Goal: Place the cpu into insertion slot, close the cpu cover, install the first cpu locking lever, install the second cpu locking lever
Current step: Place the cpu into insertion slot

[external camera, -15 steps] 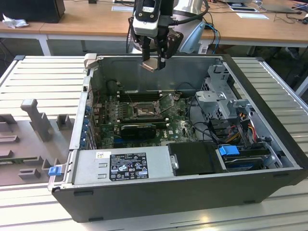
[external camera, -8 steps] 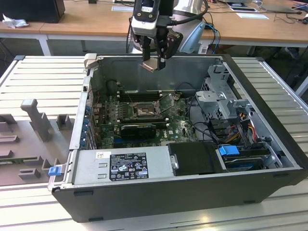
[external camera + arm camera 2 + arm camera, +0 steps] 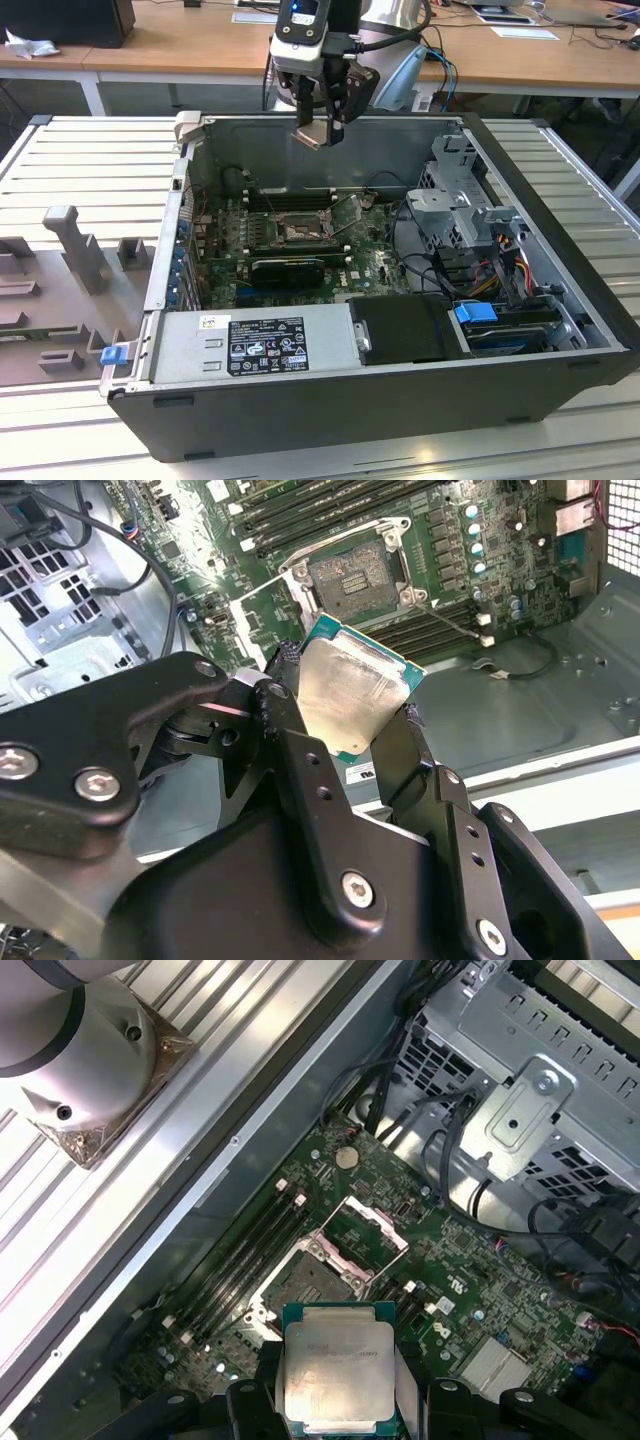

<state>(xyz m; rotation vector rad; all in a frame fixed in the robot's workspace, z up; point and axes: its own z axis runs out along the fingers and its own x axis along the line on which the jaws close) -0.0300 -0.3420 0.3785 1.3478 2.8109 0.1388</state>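
Note:
My gripper (image 3: 322, 128) hangs above the back wall of the open computer case (image 3: 560, 270), shut on the cpu (image 3: 307, 137). In both wrist views the silvery square cpu (image 3: 352, 692) (image 3: 335, 1365) sits clamped by its edges between the black fingers (image 3: 290, 720) (image 3: 262, 1385). Well below lies the insertion slot (image 3: 296, 232) (image 3: 352, 575) (image 3: 318, 1282), bare on the green motherboard (image 3: 370, 260). The cpu cover (image 3: 377, 1223) stands hinged up beside the slot. A thin lever rod (image 3: 450, 620) sticks out next to the socket.
Long black memory slots (image 3: 290, 200) run behind the socket. A metal drive cage (image 3: 460, 200) with cables fills the exterior view's right of the case, and a power supply (image 3: 250, 345) fills the front. A grey fixture (image 3: 70, 250) stands on the slatted table at the left.

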